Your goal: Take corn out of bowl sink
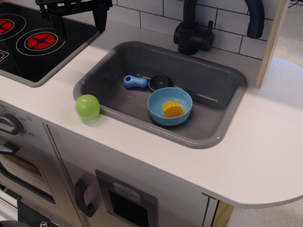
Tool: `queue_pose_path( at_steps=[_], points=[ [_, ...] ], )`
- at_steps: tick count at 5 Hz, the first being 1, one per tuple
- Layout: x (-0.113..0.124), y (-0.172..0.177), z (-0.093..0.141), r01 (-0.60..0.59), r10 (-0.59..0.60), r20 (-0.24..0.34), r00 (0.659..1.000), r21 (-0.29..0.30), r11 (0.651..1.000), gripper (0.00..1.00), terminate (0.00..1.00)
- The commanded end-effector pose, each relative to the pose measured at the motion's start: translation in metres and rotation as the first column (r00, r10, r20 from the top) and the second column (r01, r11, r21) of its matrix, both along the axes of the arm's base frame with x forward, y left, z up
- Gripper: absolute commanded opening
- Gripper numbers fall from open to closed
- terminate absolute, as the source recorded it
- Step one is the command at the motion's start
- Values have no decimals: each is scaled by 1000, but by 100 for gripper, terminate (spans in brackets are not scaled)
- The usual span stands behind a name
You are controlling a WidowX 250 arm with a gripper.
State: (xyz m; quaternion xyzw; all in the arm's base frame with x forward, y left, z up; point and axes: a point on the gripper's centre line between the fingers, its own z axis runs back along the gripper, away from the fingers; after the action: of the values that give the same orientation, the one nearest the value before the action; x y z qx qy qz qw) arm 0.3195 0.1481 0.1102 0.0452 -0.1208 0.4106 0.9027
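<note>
The yellow corn [172, 109] with an orange cut end lies inside the light blue bowl [156, 107]. The bowl stands on the floor of the grey sink [222, 113], towards its front middle. My black gripper [78, 20] hangs at the top left over the stove's edge, far from the bowl. Its two fingers stand wide apart with nothing between them. Its upper part is cut off by the frame.
A small dark pan with a blue handle [136, 82] lies in the sink behind the bowl. A green ball [87, 106] sits on the counter at the sink's left front corner. A black faucet [191, 30] stands behind the sink. The stove [33, 42] is at left.
</note>
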Motion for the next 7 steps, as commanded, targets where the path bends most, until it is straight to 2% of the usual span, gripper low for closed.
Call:
queue_pose_path(
  at_steps=[1, 2, 3, 4, 6, 7],
  points=[
    [0, 0, 0, 0, 0, 0, 1000, 0, 1000, 100, 0],
    [7, -22, -11, -53, 53, -4, 999, -38, 998, 100, 0],
    [6, -49, -21, -64, 66, 26, 997, -76, 995, 100, 0],
    [11, -82, -27, -91, 90, -13, 996, -119, 989, 100, 0],
    [19, -126, -47, -138, 132, -57, 990, -113, 984, 100, 0],
    [29, -138, -63, -165, 161, -47, 986, -93, 982, 100, 0]
  ],
)
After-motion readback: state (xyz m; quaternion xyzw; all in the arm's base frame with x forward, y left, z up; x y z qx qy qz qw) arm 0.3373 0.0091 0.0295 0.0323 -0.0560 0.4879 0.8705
